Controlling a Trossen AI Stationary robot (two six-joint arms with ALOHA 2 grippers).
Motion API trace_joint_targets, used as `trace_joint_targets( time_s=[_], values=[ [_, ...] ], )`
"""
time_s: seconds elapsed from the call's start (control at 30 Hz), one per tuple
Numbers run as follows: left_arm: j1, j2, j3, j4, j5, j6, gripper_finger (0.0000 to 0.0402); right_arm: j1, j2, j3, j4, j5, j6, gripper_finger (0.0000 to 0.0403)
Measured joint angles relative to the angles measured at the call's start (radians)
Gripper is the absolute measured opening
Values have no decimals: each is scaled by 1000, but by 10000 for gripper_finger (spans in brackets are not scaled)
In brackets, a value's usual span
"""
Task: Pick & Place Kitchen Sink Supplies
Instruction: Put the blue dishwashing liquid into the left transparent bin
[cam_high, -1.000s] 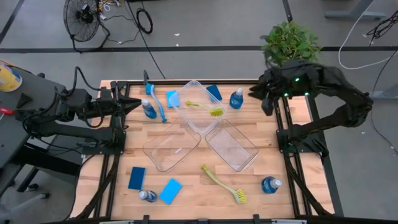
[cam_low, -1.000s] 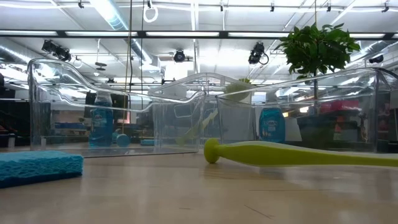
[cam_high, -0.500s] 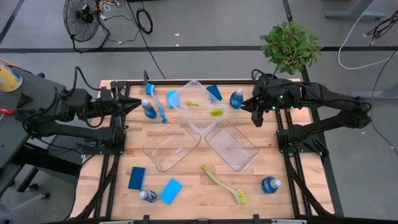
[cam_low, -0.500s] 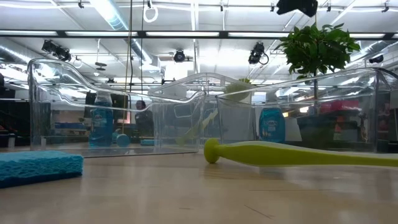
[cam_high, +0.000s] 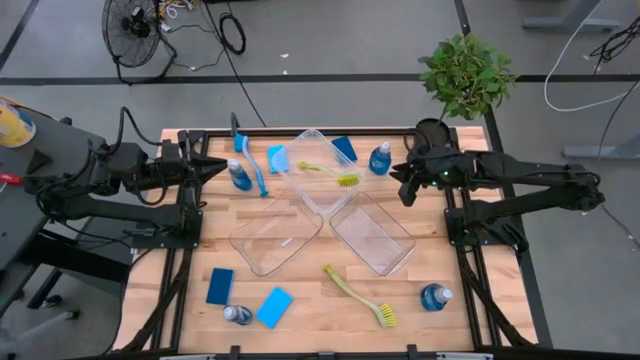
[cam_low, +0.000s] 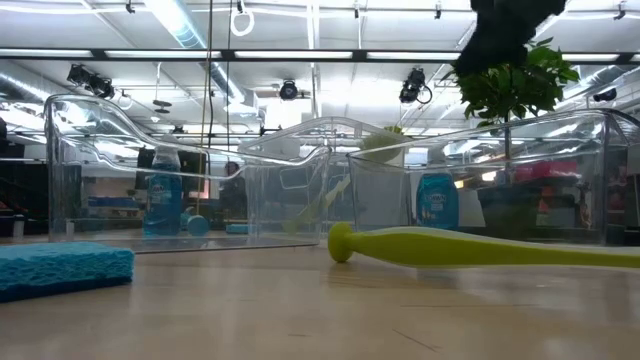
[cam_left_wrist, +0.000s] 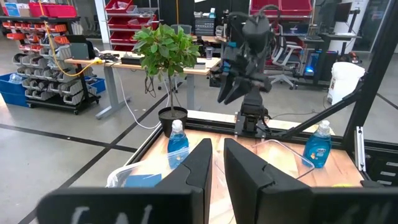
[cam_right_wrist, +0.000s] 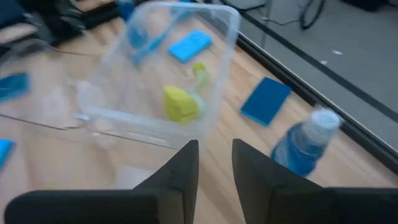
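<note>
My right gripper (cam_high: 404, 188) hangs slightly open above the table's far right part, beside a clear bottle of blue liquid (cam_high: 380, 158), which stands upright and shows ahead of the fingers (cam_right_wrist: 305, 146). It holds nothing. A dark-blue sponge (cam_high: 344, 148) lies flat by that bottle. A yellow-green brush (cam_high: 332, 174) lies in the far clear bin (cam_high: 312, 140). At the far left lie a blue brush (cam_high: 254, 168), a bottle (cam_high: 240, 176) and a light-blue sponge (cam_high: 277, 157). My left gripper (cam_high: 216, 170) waits slightly open at the table's left edge, level and empty.
Two more clear bins (cam_high: 275, 240) (cam_high: 373, 234) lie mid-table. Near the front edge are a yellow-green brush (cam_high: 358, 295), two sponges (cam_high: 219, 285) (cam_high: 274, 307) and two bottles (cam_high: 233, 313) (cam_high: 435, 296). A potted plant (cam_high: 466, 72) stands beyond the far right corner.
My right gripper has come down from high above the far right corner and gone a little toward the table's left and near edge, tipping further downward; it now shows at the top of the low view. Its finger gap has not changed. Nothing on the table has moved.
</note>
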Motion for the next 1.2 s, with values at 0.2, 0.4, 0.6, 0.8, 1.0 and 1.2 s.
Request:
trace_joint_targets(
  time_s=[0.2,0.4,0.6,0.8,1.0,1.2],
  values=[
    [0,4,0,0,0,0,48,-16,0,-94,28,62,93,100],
    [0,10,0,0,0,0,48,-29,0,-168,41,42,202,100],
    [0,11,0,0,0,0,48,-29,0,-230,74,-3,271,105],
    [0,11,0,0,0,0,48,-33,0,-287,132,-1,316,132],
    [0,11,0,0,0,0,48,-60,0,-333,167,1,316,180],
    [0,11,0,0,0,1,48,-104,0,-365,172,17,284,231]
  ],
)
